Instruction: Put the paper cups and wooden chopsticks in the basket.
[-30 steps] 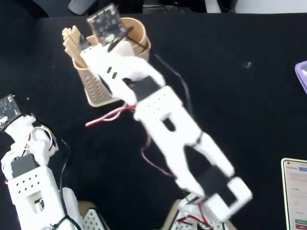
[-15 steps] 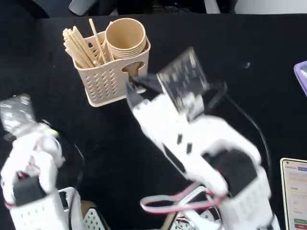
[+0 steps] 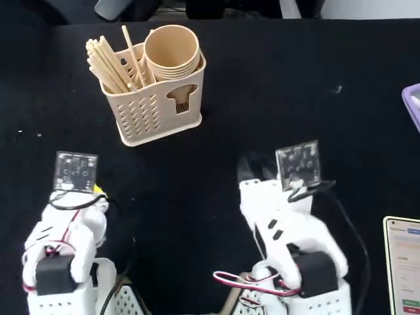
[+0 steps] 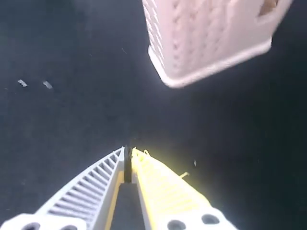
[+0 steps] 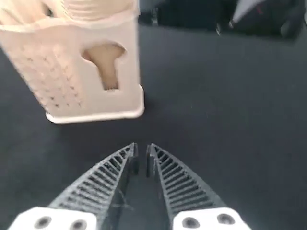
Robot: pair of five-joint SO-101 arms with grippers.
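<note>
Beige plastic, the slotted basket [image 3: 157,111] stands upright toward the far left of the black table [image 3: 295,98]. A stack of paper cups [image 3: 172,47] sits in its right part, and the wooden chopsticks [image 3: 105,62] lean bundled in its left part, one stick slanting toward the cups.

Both arms are tucked close to their bases at the near edge, well apart from the basket. The left arm [image 3: 65,230] is folded compactly, its wrist pointing out over bare cloth. The left gripper [image 4: 128,154] has its grey and yellow jaws pressed together at the tips, holding nothing. The right arm [image 3: 295,236] is bent the same way and angled slightly toward the basket. The right gripper [image 5: 141,158] has its jaws drawn nearly together, only a thin slit between the tips, empty, with the basket's keyhole-shaped cutout facing it.
</note>
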